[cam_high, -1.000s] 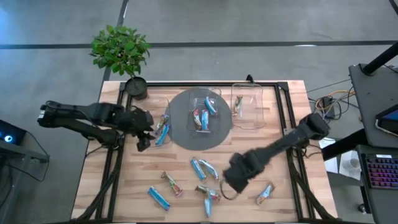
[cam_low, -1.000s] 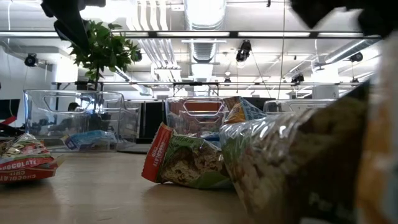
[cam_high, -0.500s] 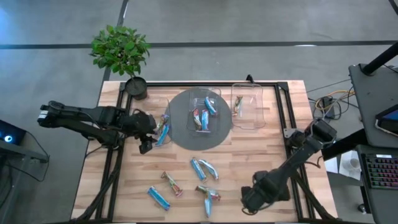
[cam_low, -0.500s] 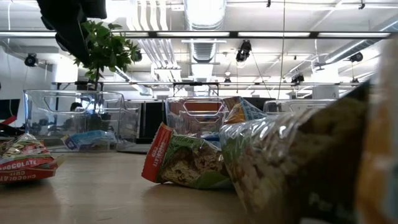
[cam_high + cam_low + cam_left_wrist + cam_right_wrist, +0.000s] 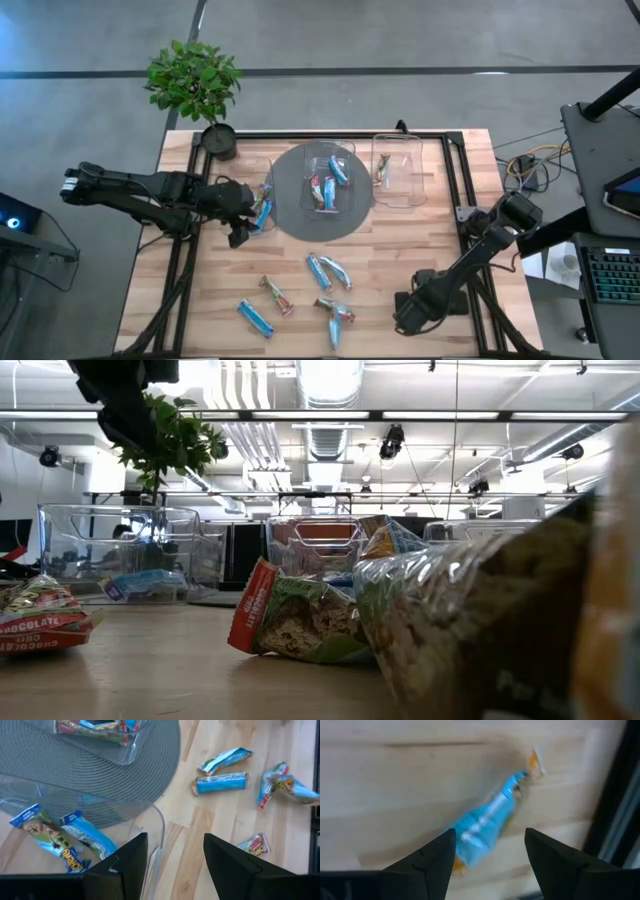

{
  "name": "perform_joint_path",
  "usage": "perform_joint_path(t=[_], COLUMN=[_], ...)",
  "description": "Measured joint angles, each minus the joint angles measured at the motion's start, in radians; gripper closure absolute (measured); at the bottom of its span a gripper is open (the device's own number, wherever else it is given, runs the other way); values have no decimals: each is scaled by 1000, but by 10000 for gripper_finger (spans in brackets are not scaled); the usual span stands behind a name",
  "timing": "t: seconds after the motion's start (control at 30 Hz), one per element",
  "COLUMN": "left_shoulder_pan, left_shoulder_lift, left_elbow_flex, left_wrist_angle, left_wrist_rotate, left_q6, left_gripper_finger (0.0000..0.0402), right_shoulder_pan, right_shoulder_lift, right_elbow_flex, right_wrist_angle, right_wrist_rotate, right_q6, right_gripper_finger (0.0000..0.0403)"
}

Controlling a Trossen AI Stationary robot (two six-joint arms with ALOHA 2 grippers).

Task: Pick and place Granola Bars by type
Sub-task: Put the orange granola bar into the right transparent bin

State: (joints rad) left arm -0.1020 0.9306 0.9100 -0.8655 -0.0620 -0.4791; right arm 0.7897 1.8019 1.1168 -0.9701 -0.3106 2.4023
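Several granola bars lie loose on the wooden table (image 5: 400,250), among them a light blue pair (image 5: 327,270) and a red-ended one (image 5: 275,295). My right gripper (image 5: 420,308) hangs open over the near right corner. In its wrist view a blue bar (image 5: 487,822) lies flat on the wood, with a finger on either side of it (image 5: 490,834). My left gripper (image 5: 240,218) is open (image 5: 175,840) at the near side of the left clear container (image 5: 75,815), which holds two bars (image 5: 65,837).
A clear container (image 5: 327,185) with bars stands on a round grey mat (image 5: 300,215). Another container (image 5: 400,170) to its right holds one bar. A potted plant (image 5: 195,85) sits at the far left corner. Black rails (image 5: 452,170) frame the table.
My right gripper has swung from the table's middle toward the near right corner and now sits over the bar lying there. My left gripper has shifted slightly to the right, toward the left container. No bar has moved.
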Motion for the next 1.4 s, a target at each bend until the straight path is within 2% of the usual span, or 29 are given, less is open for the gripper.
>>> perform_joint_path(t=[0.27,0.43,0.57,0.8,0.93,1.03,1.13,1.4], left_shoulder_pan=[0,0,0,0,0,0,0,0], left_shoulder_lift=[0,0,0,0,0,0,0,0], left_elbow_flex=[0,0,0,0,0,0,-6,-77], left_wrist_angle=[28,50,61,86,88,79,72,62], left_wrist_rotate=[0,-1,-1,-7,-9,-9,-9,-9], left_q6=[-11,-18,-19,7,11,11,11,6], left_gripper_finger=[225,225,225,225,225,225,225,225], right_shoulder_pan=[2,3,-2,-11,-35,-51,-93,-320], right_shoulder_lift=[-11,-25,-53,-85,-101,-122,-132,-141], right_elbow_flex=[-141,-165,-163,-172,-138,-73,31,261], right_wrist_angle=[209,227,217,187,164,85,-104,-612], right_wrist_rotate=[31,74,155,354,509,717,902,920], right_q6=[0,-42,-67,-97,-99,-134,-147,-238], right_gripper_finger=[175,189,231,323,356,360,354,350])
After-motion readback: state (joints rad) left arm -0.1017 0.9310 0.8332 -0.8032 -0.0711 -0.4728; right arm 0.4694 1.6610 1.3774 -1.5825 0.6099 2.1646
